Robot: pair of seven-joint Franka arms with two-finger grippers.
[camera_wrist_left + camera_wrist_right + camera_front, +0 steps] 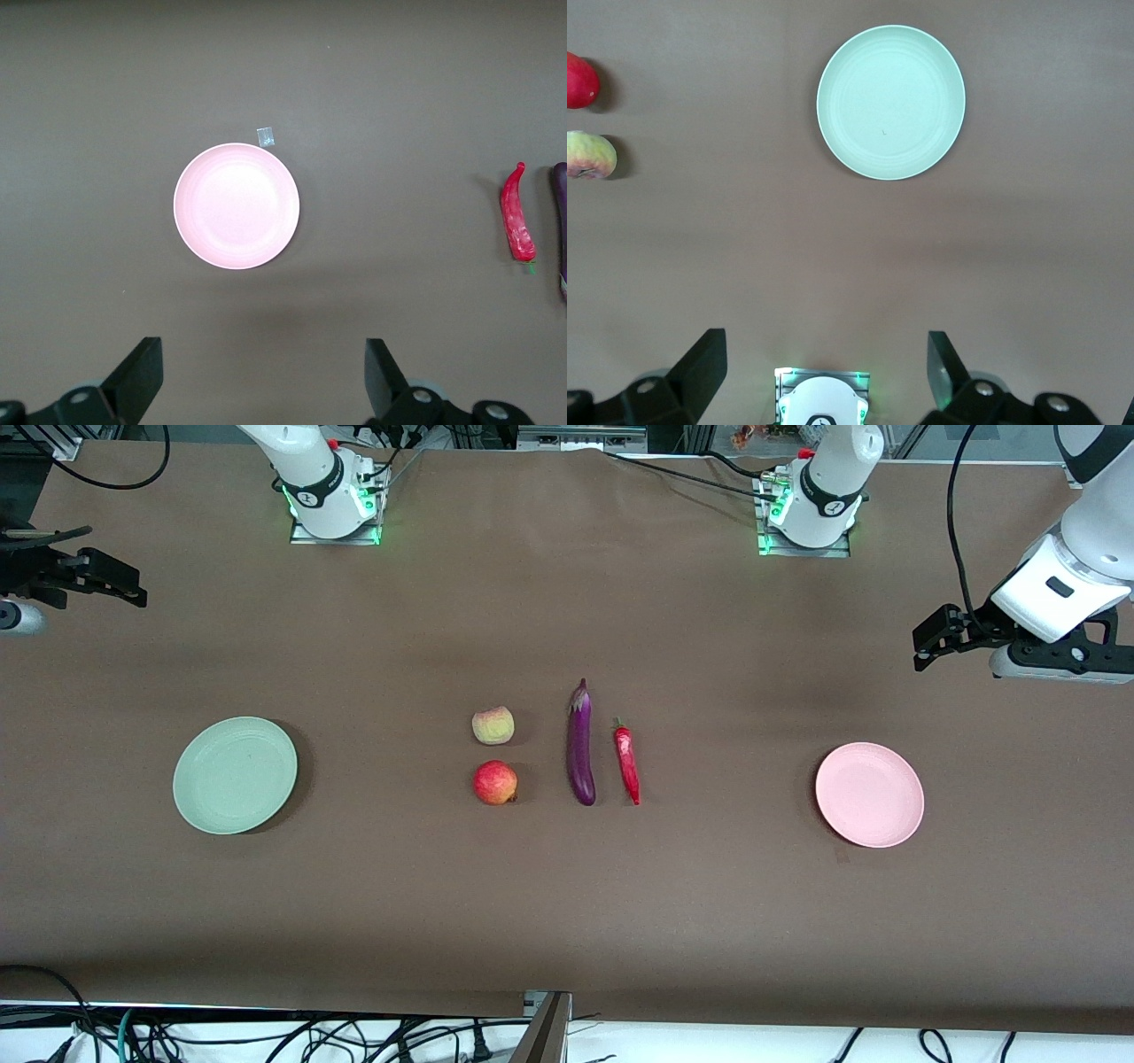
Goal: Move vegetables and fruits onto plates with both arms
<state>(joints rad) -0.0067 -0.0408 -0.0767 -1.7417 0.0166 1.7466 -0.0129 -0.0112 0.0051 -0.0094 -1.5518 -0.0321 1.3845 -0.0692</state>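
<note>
Mid-table lie a pale peach (493,725) and, nearer the camera, a red apple (495,783). Beside them, toward the left arm's end, lie a long purple eggplant (580,744) and a red chili (627,762). The empty pink plate (869,794) sits toward the left arm's end, the empty green plate (235,775) toward the right arm's end. My left gripper (928,642) hangs open above the table by the pink plate (236,205); the chili (517,215) shows in its view. My right gripper (124,586) hangs open, the green plate (890,102), apple (578,80) and peach (589,155) in its view.
The two arm bases (335,496) (811,500) stand along the table edge farthest from the camera. A small grey square of tape (265,136) lies beside the pink plate. Cables hang below the table's near edge (266,1036). Brown cloth covers the whole table.
</note>
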